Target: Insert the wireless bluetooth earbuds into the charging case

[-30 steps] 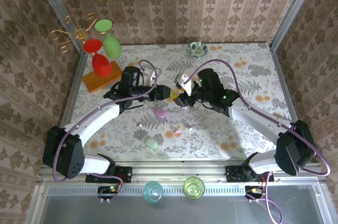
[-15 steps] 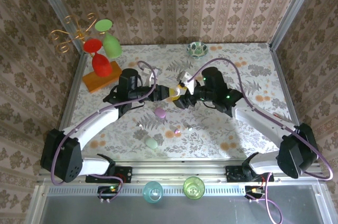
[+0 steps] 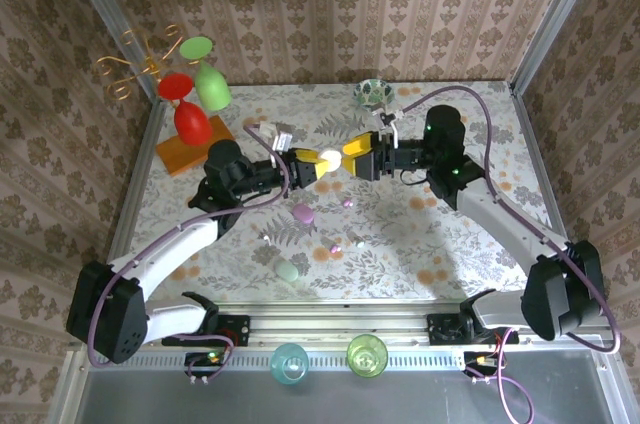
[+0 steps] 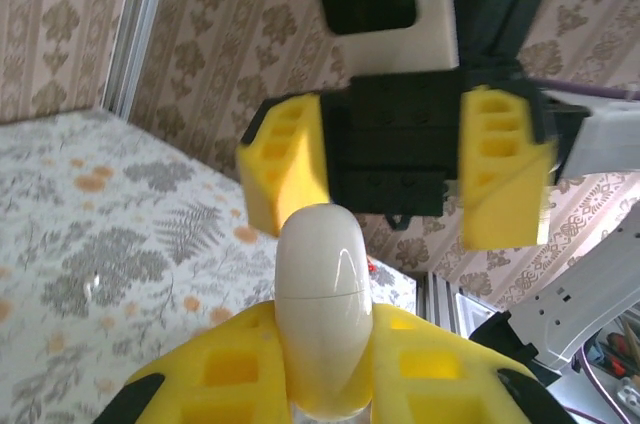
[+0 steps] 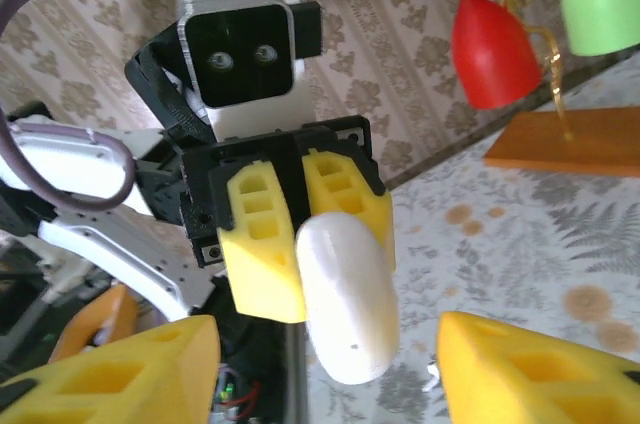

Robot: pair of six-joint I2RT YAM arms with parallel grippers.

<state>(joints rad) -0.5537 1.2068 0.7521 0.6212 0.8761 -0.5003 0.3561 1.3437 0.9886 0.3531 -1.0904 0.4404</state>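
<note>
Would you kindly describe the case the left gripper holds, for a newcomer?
Start at the floral-patterned table and find the left gripper raised over its middle. It clamps a glossy cream-white egg-shaped case; the pink case and pale green case lie on the table instead.

- beige-brown damask wallpaper covers the back wall, and the same paper covers the left wall and right wall.
- slim aluminium corner posts, left and right, stand where the walls meet.
- the counter has a pale cloth printed with grey ferns and orange flowers.
- a silver metal rail edges its near side.
- light is bright and even, and shadows on the cloth are soft.
</note>
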